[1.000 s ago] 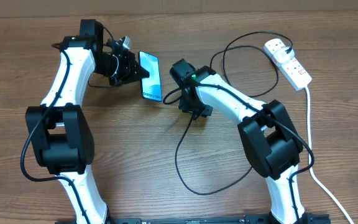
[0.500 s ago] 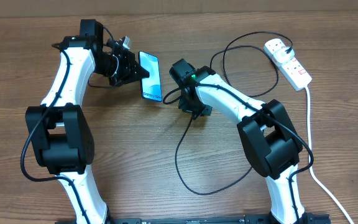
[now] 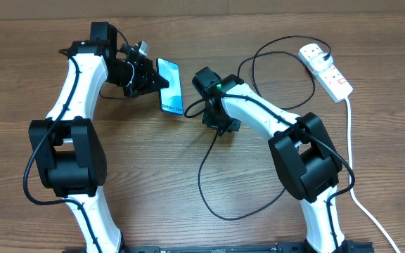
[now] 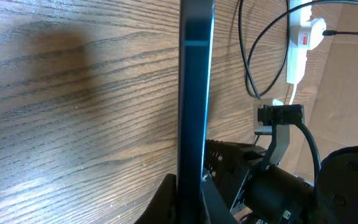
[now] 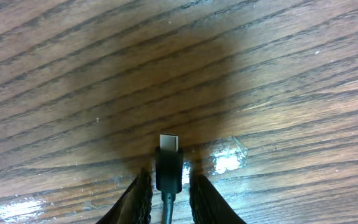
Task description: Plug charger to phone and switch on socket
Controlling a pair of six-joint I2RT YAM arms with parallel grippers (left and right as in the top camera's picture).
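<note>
Left claw (image 4: 188, 186): slim teal-screened phone (image 4: 194, 93) is held pinched (rigid, slippery glass).
Right claw (image 5: 168, 182): limp black charger cable (image 5: 168, 211) lies with its stiff connector (image 5: 169, 163) between the open fingers, not yet gripped.

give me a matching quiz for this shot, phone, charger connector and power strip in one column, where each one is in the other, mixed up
Things:
1 phone
2 charger connector
3 power strip

Places:
a on the table between the right claw's open fingers
b lying free on the table, far right
c in the left claw

Pairs: 1-c; 2-a; 3-b
</note>
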